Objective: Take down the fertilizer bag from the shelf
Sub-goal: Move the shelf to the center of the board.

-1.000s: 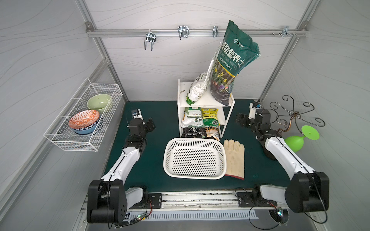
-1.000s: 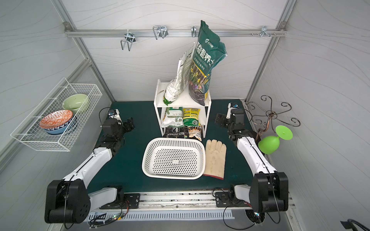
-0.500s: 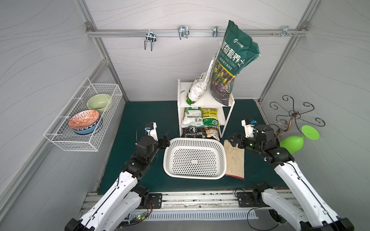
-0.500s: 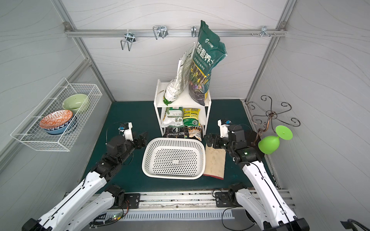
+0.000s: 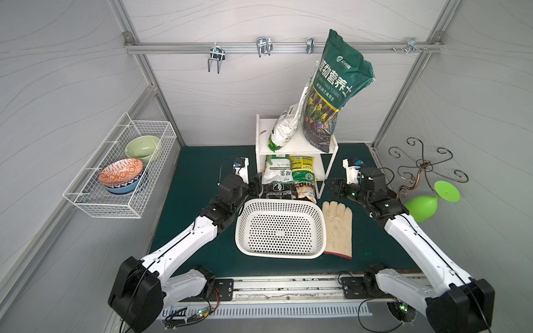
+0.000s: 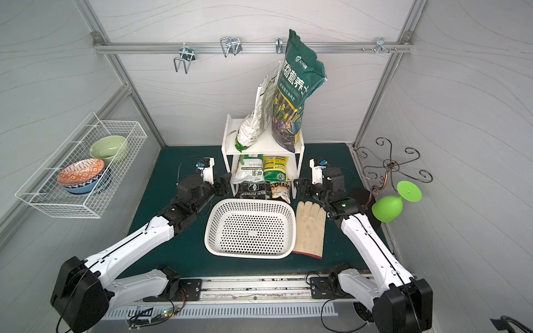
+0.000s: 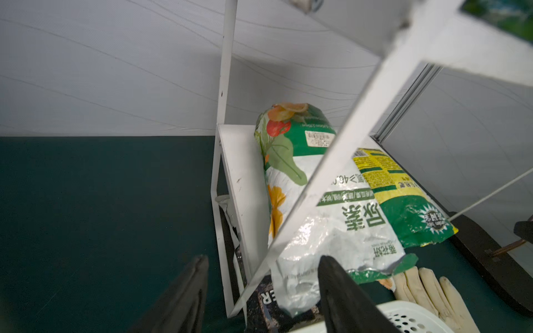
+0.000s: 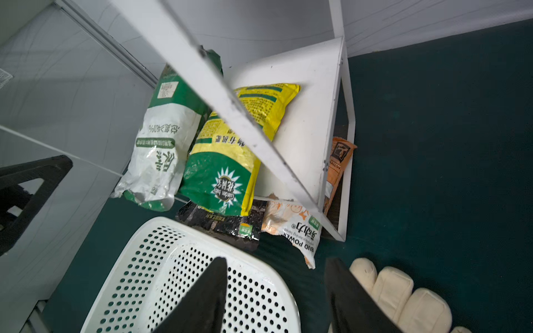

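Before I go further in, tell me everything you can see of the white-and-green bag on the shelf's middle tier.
The white-and-green bag looks like crinkled, glossy plastic film: white body, green bands and green Chinese lettering, flower artwork and a barcode label toward its far end. It lies flat on the middle board of the shelf, its torn near edge overhanging the front, above the black bag below. The yellow-and-green bag lies beside it, touching. The left gripper is just in front, jaws apart, not yet gripping it.
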You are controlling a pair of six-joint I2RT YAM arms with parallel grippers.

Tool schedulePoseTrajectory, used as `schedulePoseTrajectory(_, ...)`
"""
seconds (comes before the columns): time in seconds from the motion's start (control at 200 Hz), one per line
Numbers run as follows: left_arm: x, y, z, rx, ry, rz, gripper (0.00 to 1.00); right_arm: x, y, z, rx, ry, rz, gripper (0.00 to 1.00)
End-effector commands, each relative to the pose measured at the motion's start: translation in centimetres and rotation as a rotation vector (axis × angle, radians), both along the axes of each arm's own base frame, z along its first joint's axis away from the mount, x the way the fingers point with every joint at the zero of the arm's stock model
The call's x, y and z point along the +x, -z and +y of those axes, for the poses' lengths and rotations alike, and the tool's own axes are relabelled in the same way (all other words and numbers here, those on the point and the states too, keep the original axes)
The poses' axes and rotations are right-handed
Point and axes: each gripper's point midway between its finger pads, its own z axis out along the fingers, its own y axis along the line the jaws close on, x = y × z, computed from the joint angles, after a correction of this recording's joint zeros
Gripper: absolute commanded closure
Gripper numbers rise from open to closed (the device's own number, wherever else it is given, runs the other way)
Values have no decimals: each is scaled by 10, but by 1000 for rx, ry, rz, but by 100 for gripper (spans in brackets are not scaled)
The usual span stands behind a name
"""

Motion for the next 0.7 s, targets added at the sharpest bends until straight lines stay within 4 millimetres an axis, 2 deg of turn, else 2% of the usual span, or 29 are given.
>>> schedulePoseTrajectory(0.0, 9, -34, -7, -51, 3, -97, 39, 20, -19, -7, -2, 70, -106, 52)
schedulePoseTrajectory(0.14, 18, -33, -11, -36, 0, -107, 55, 35, -12, -3, -1, 75, -130, 53)
schedulePoseTrajectory(0.295, 29, -34, -16, -28, -5, -111, 56, 51, -10, 1, -7, 79, -135, 55)
schedulePoseTrajectory(0.365, 33, -35, -17, -27, -9, -120, 61, 56, -12, 3, 0, 77, -144, 56)
schedulePoseTrajectory(0.46, 39, -33, -19, -15, -18, -120, 74, 63, -8, 5, 4, 82, -132, 64)
schedulePoseTrajectory(0.53, 45, -31, -18, -3, -35, -116, 86, 68, -4, 7, 2, 81, -120, 74)
schedulePoseTrajectory(0.605, 51, -30, -19, 14, -45, -115, 97, 73, -2, 7, 1, 87, -111, 78)
schedulePoseTrajectory(0.695, 60, -26, -22, 43, -44, -113, 100, 77, -1, 8, 5, 93, -109, 81)
